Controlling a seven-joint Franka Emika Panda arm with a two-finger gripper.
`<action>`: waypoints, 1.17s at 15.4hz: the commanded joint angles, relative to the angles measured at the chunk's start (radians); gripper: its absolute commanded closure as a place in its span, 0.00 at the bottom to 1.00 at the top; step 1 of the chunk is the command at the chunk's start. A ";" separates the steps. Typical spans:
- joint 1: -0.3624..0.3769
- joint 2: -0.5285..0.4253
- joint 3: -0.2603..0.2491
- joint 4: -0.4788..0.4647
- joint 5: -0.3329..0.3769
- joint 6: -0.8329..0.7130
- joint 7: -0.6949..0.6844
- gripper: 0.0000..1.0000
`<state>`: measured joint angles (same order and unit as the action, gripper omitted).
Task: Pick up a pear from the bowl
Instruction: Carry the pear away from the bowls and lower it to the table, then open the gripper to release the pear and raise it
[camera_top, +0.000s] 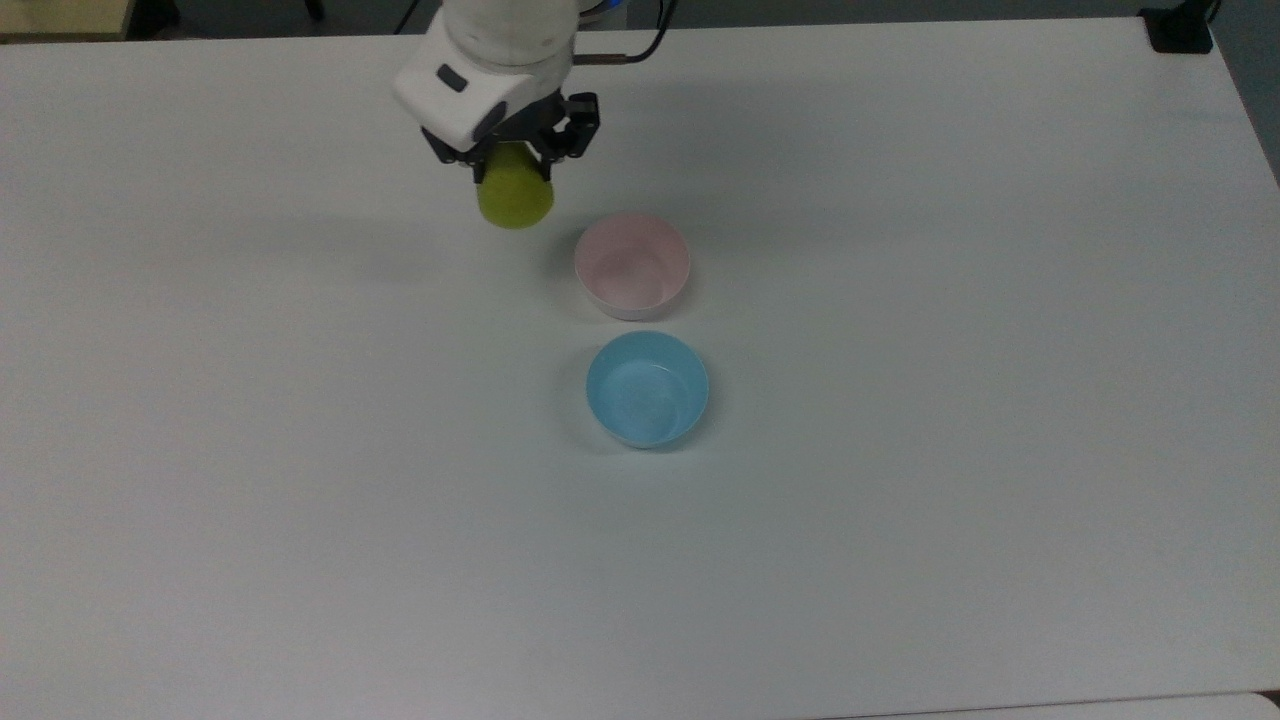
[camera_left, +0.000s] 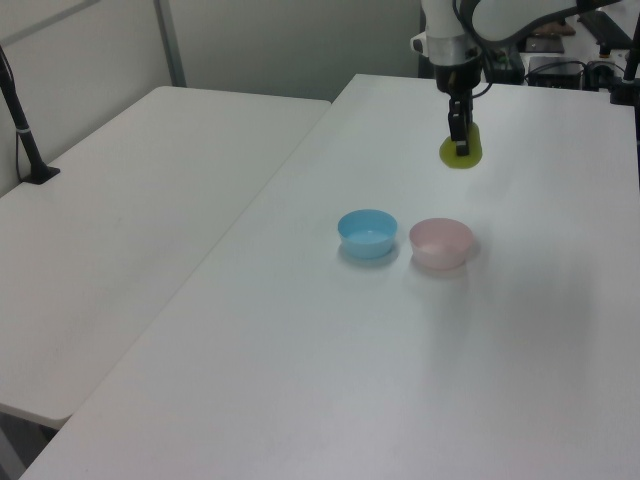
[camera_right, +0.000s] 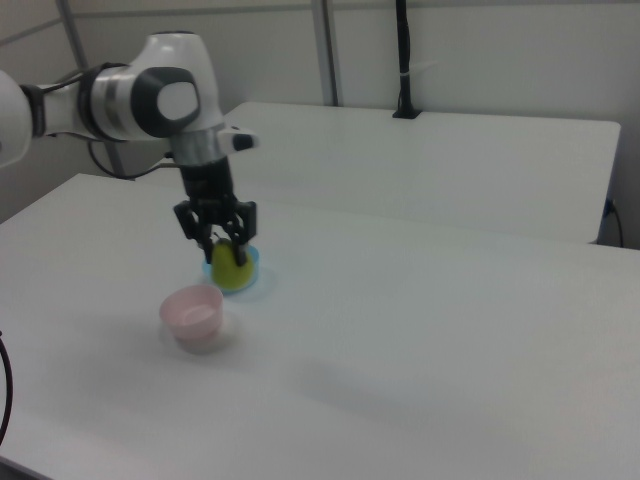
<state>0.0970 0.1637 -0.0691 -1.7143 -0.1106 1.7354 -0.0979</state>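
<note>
From my station, nearest in the top view sits the round light blue plastic bowl (camera_top: 647, 389), standing on the white desk (camera_top: 900, 450). Just beyond it, close but not touching, is the small round pale pink bowl (camera_top: 632, 265), with nothing inside it that I can see.

Further back and toward the top view's left hangs the yellow-green teardrop-shaped pear (camera_top: 514, 198), off the desk and clear of both bowls. The black two-finger pincer (camera_top: 512, 160) is clamped on its upper part, and the white wrist housing (camera_top: 470, 85) covers the top of the fruit, so I cannot make out the stem. The arm above that is cut off by the picture's upper edge.

In the left view the pear (camera_left: 460, 152) dangles under the pincer (camera_left: 459, 138) well behind the pink bowl (camera_left: 441, 243) and the blue bowl (camera_left: 367, 232).

In the right view the pear (camera_right: 231, 268) hangs in front of the blue bowl (camera_right: 252, 277) (most of that bowl is hidden), with the pink bowl (camera_right: 194, 315) closer to the camera and the pincer (camera_right: 221, 241) gripping the fruit from above.

Count: two bowls, one pear, one pincer.
</note>
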 joint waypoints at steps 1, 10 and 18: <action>-0.090 0.034 -0.025 0.001 -0.006 0.076 -0.091 0.71; -0.161 0.180 -0.025 -0.053 -0.017 0.254 -0.088 0.70; -0.161 0.195 -0.025 -0.051 -0.015 0.263 -0.077 0.03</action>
<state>-0.0673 0.3850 -0.0921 -1.7515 -0.1108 1.9931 -0.1773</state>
